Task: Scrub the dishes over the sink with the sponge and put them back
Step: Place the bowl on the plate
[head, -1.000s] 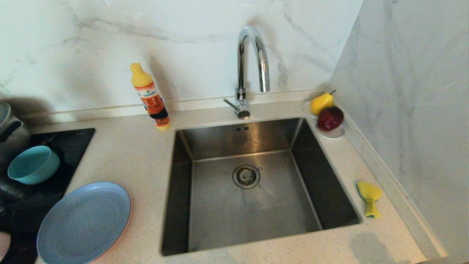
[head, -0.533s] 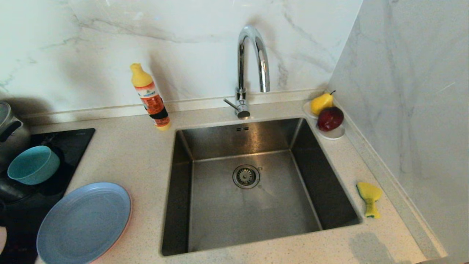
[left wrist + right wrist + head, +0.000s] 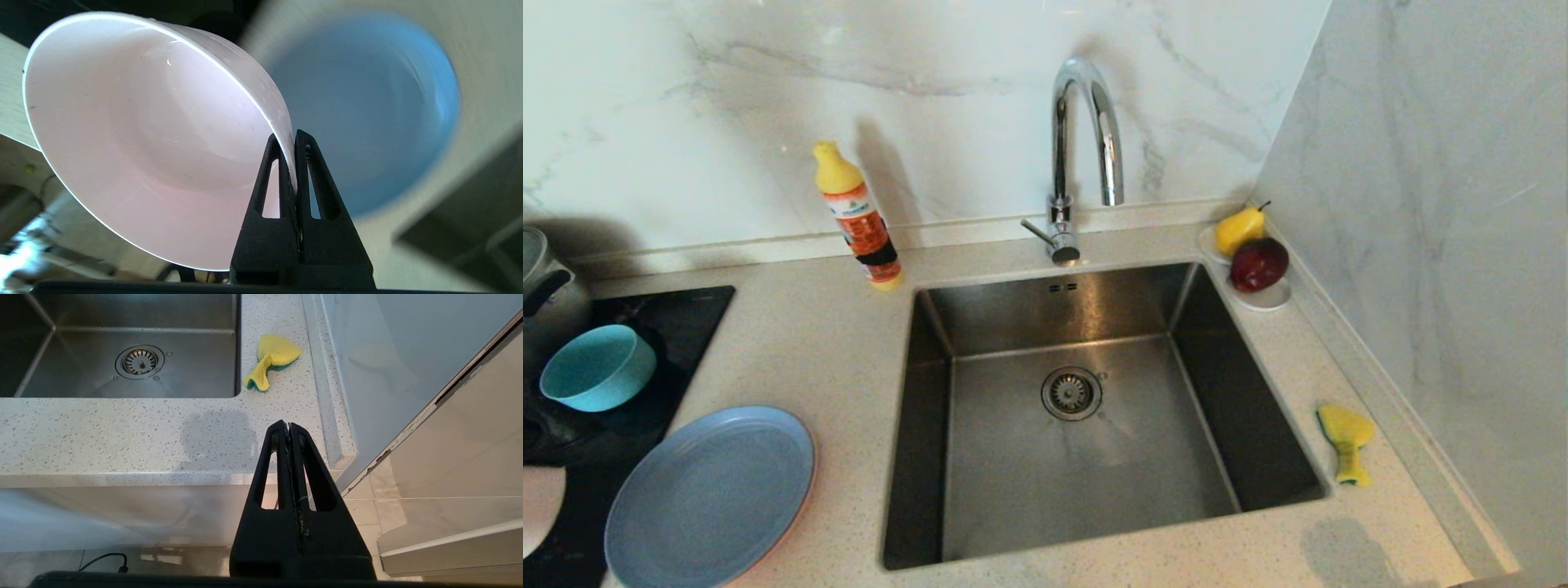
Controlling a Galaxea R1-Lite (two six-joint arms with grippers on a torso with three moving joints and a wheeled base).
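My left gripper is shut on the rim of the pale pink bowl, which is tilted and held up; the bowl shows at the left edge of the head view. Beneath it lies the grey-blue plate, with the edge of a salmon-pink plate under it. The teal bowl sits on the black cooktop. The yellow sponge lies on the counter right of the sink. My right gripper is shut and empty, parked above counter height, just out past the counter's front edge.
A chrome tap rises behind the sink. An orange dish-soap bottle stands at its back left. A white saucer with a pear and an apple sits in the back right corner. A steel pot is at the far left.
The pale pink bowl has come further into the head view at the left edge, moving up and to the right. Everything else is as it was.
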